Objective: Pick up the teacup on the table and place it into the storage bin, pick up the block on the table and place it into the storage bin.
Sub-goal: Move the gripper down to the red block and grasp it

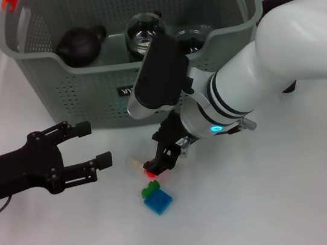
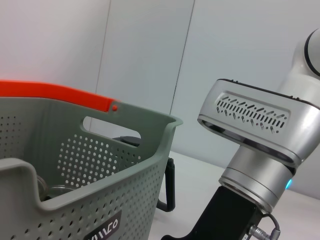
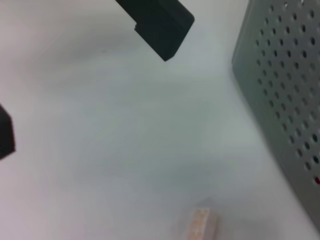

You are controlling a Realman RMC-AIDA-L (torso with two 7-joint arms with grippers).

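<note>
Left gripper (image 1: 96, 145) hovers wide open and empty, off to the left of the blocks. Just right of it, a pale wooden block (image 1: 135, 162) lies on the table (image 1: 296, 201), and the right gripper (image 1: 159, 159) is down at its end, nearer arm by far, red showing at its fingertips; it's open. Blue-green block (image 1: 157, 199) sits just below. Storage bin (image 1: 57, 101) waits behind, with what looks like the teacup (image 1: 190, 39) inside already.

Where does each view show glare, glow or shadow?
Head view: red glow beneath the right gripper, cyan light on its wrist, highlights on the glass in the storage bin; the left gripper hovers open nearby. Left wrist view: sheen on the silver arm housing. Right wrist view: faint, diffuse shadows on the table.
</note>
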